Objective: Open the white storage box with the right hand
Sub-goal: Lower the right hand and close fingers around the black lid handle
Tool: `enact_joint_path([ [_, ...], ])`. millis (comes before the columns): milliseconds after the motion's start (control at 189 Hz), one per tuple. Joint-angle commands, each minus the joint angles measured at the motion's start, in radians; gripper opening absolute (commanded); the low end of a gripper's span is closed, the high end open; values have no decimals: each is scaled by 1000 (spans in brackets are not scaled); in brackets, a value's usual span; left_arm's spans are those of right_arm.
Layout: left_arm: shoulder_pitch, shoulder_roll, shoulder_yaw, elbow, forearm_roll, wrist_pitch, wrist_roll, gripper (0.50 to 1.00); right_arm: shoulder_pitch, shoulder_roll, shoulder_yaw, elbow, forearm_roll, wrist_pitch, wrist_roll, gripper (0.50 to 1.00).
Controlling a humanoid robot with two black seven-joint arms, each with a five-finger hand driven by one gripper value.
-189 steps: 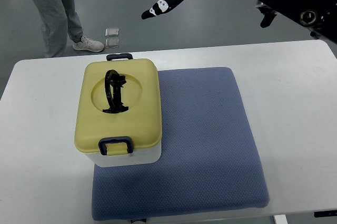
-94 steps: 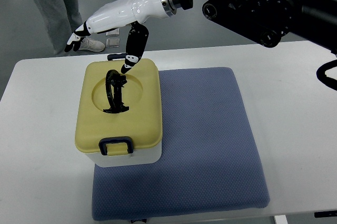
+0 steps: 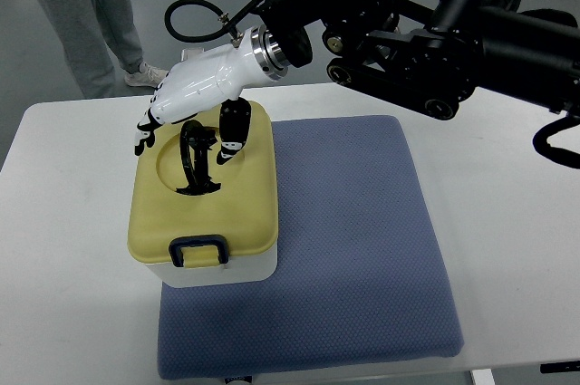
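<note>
From the top view I've got a grey floor at the back and a white surface [image 3: 507,158] filling most of my picture, with a person's legs [image 3: 77,14] in grey trousers standing on the floor at the upper left, one pale shoe [image 3: 149,74] just showing behind the arm. A blue padded mat [image 3: 362,240] lies across the middle of the surface, running down to its near edge. The white storage box [image 3: 204,195] sits on the left part of that mat, its yellow lid [image 3: 236,213] down on the white base, which shows only as a band along the near side. A dark blue latch [image 3: 199,250] sits at the lid's near edge, and a black carry handle [image 3: 195,160] stands up out of the round recess in the lid's top. My right arm [image 3: 435,32], bulky and black, reaches in from the right edge across the top of the picture, ending in a silver wrist ring and the white right hand [image 3: 195,95]. That hand is over the far part of the lid, fingers spread and pointing down: the dark thumb [image 3: 232,131] comes down on the right of the handle, and the other fingertips [image 3: 145,136] hang at the lid's far left edge. Whether any fingertip touches the lid or handle, I cannot tell. The hand grips nothing I can see.
</note>
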Motion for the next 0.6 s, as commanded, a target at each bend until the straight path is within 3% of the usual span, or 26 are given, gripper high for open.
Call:
enact_joint_path([
  [0,0,0,0,0,0,0,1,1000,-3,1,-9,0,-3,-16,-1,807],
  [101,0,0,0,0,0,0,0,1000,-13,1,-9,0,-4,-16,-2,795],
  [159,0,0,0,0,0,0,0,1000,-18,2,-9,-2,-12,-17,-4,758],
  [461,0,0,0,0,0,0,1,1000,-43,16,-9,-3,-17,-19,-7,748],
  [593,0,0,0,0,0,0,0,1000,-41,16,-9,-9,-18,-19,-7,668],
])
